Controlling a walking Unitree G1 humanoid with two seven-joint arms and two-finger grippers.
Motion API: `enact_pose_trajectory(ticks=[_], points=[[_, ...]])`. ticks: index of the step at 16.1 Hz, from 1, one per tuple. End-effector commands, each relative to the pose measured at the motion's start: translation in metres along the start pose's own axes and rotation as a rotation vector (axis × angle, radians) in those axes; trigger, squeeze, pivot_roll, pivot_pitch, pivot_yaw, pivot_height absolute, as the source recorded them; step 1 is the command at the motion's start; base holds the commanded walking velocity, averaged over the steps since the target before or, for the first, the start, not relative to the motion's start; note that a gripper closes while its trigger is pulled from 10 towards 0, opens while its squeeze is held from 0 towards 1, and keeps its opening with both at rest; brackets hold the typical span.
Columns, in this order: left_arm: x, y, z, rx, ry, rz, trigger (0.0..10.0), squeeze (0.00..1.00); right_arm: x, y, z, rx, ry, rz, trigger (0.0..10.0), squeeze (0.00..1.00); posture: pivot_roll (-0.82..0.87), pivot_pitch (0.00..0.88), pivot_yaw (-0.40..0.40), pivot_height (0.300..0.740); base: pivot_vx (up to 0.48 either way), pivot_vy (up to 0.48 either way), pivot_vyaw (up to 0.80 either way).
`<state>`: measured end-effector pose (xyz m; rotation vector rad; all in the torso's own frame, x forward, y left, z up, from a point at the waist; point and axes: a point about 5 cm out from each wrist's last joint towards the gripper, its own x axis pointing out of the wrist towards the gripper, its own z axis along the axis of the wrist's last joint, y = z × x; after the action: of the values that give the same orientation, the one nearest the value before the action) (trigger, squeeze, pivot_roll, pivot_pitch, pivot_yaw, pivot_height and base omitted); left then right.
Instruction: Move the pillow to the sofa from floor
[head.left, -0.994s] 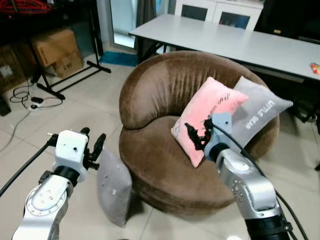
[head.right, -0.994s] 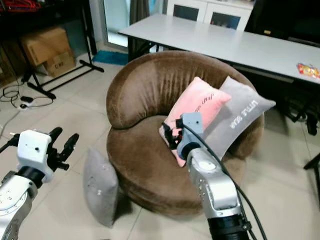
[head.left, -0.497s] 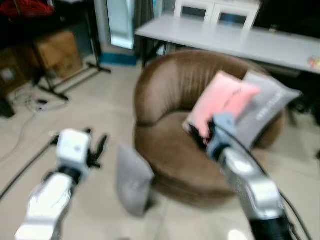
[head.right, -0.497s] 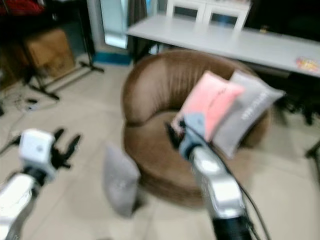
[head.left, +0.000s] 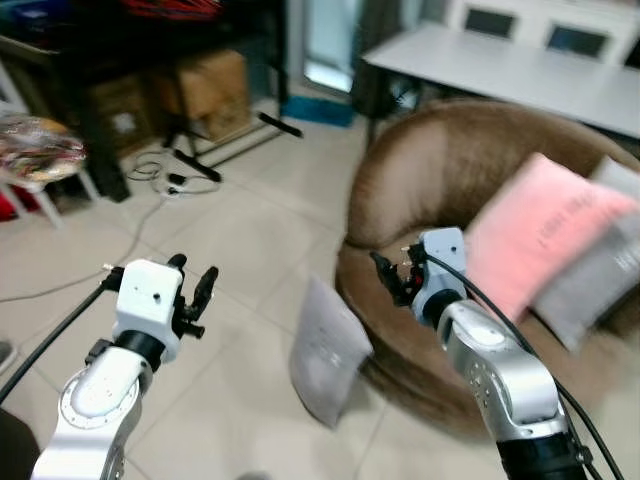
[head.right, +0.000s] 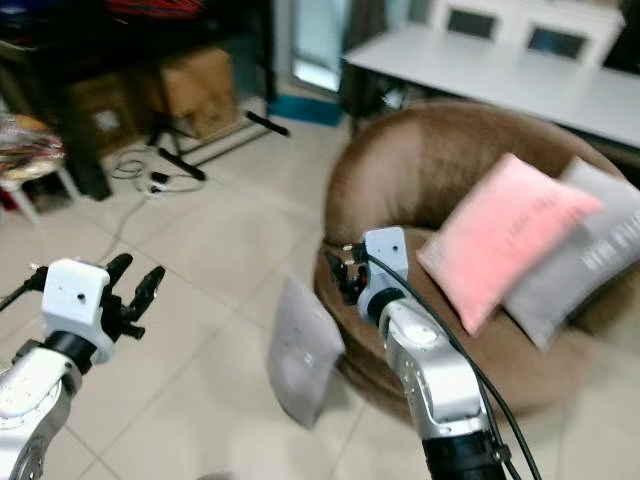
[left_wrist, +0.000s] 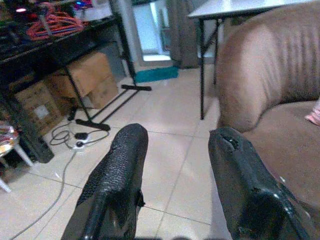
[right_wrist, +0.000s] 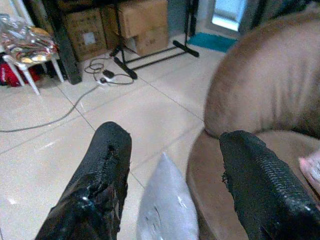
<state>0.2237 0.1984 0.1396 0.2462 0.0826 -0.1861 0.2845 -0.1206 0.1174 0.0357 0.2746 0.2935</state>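
Both pincers are raised and holding nothing. Right gripper (head.left: 392, 277) is at approx 3 o'clock of centre in the head view, black fingers (right_wrist: 260, 185) spread apart, over the front edge of the round brown velvet sofa (head.left: 450, 170). Left gripper (head.left: 192, 290) is at approx 8 o'clock, fingers (left_wrist: 117, 175) also spread, above the beige tiled floor (head.left: 230, 230).

Small grey square pillow (head.left: 325, 350) stands on the floor at approx 6 o'clock, tilted, leaning w/ its upper edge touching the sofa's base. It's between the two grippers, nearer the right one.

On the sofa seat: pink cushion (head.left: 540, 240) at 3 o'clock, w/ a grey lettered cushion (head.right: 590, 250) touching it behind.

At 11 o'clock: cardboard boxes (head.left: 205, 90), black stand legs (head.right: 205, 135), cables (head.left: 160, 180). White table (head.right: 500, 75) at approx 1 o'clock, behind the sofa.
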Motion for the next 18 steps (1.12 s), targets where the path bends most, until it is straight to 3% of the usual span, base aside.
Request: enact_pose_trajectory(ticks=[1,4,11,13,18], points=[[0.001,-0.001,0.001,0.001,0.001,-0.008,10.0,0.0,0.001,0.001,0.0,0.0,0.008,0.001,10.0,0.0,0.09,0.0,-0.043,0.74,0.315,0.0,0.8],[0.001,-0.001,0.001,0.004,0.001,-0.006,10.0,0.0,0.002,-0.001,-0.001,-0.01,0.015,-0.004,10.0,0.0,0.09,0.0,-0.046,0.74,0.315,0.0,0.8],[0.002,-0.001,0.001,0.003,0.0,-0.003,10.0,0.0,0.003,-0.009,-0.003,0.022,0.034,-0.068,10.0,0.0,0.09,0.0,-0.046,0.74,0.323,0.0,0.0],[0.002,-0.001,0.001,0.003,0.001,-0.003,10.0,0.0,0.003,-0.014,-0.004,0.055,0.03,-0.1,10.0,0.0,0.09,0.0,-0.047,0.74,0.322,0.0,-0.75],[0.001,-0.001,0.001,0.012,0.001,-0.001,10.0,0.0,0.002,-0.02,-0.003,0.021,0.026,-0.122,10.0,0.0,0.09,0.0,-0.047,0.74,0.255,0.0,-0.6]])
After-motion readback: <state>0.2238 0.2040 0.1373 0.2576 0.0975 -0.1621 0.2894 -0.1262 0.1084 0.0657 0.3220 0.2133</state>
